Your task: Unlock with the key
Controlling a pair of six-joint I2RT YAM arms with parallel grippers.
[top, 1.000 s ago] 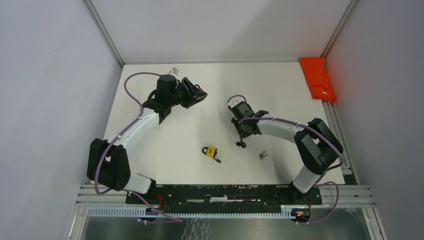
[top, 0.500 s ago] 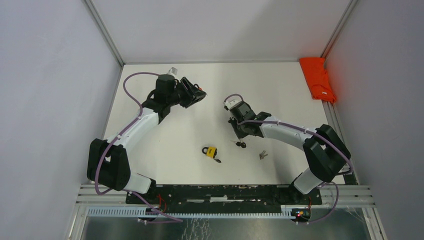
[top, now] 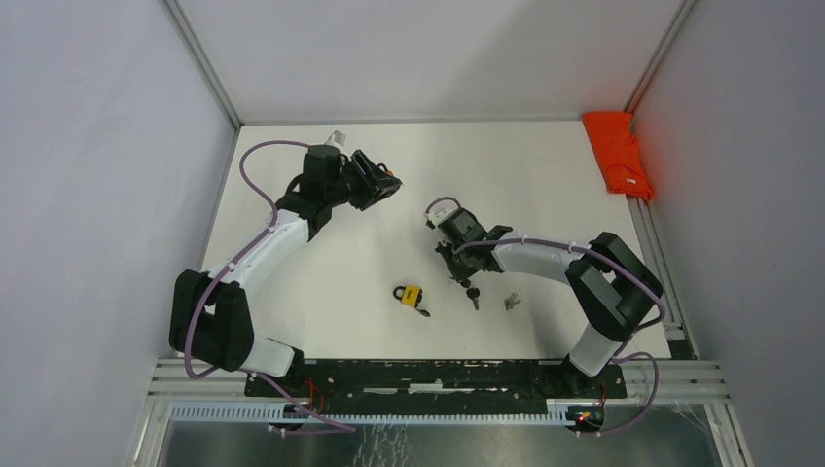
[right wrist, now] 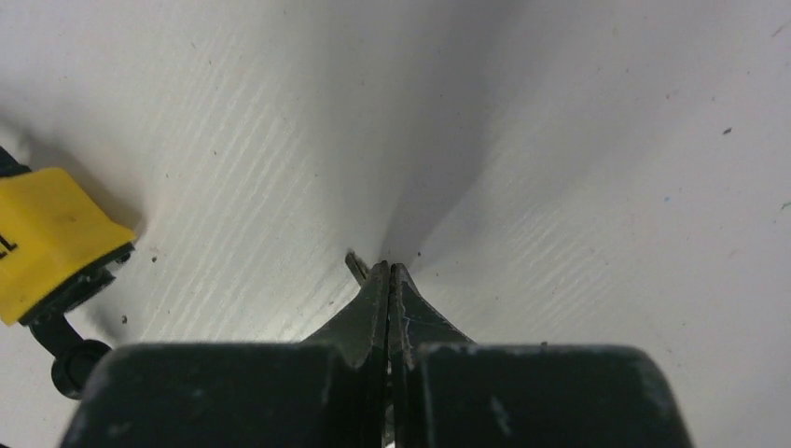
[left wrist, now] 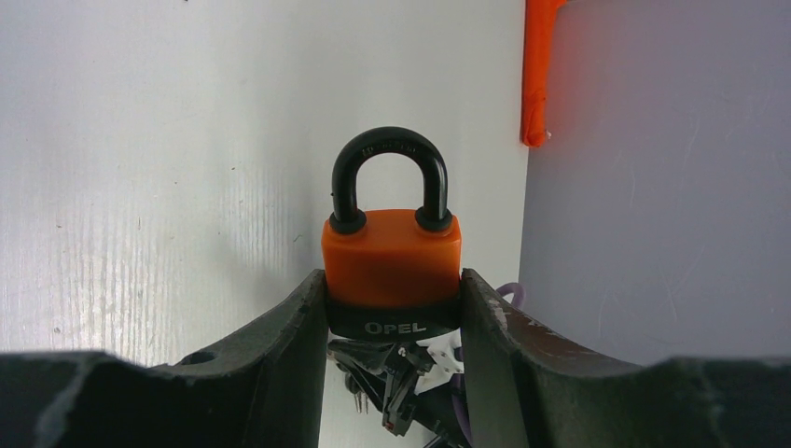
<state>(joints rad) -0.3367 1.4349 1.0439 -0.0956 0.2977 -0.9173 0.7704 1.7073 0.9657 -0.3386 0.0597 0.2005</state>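
Note:
An orange padlock (left wrist: 392,261) with a black shackle is clamped between the fingers of my left gripper (left wrist: 392,308), which is held above the table's back left (top: 387,185). My right gripper (right wrist: 388,271) is shut, fingertips pressed together down on the table (top: 463,276). A thin metal key tip (right wrist: 355,266) pokes out beside its left fingertip, and no gap shows between the pads. In the top view the black-headed key (top: 473,294) lies just in front of that gripper.
A yellow padlock (top: 411,295) with a black key in it lies on the table left of the right gripper and shows in the right wrist view as well (right wrist: 51,238). Small silver keys (top: 510,302) lie to the right. An orange cloth (top: 618,151) hangs at the back right.
The right gripper closed and shifted left and toward the front. The black-headed key slid a little nearer and turned. The left arm and orange padlock stayed put.

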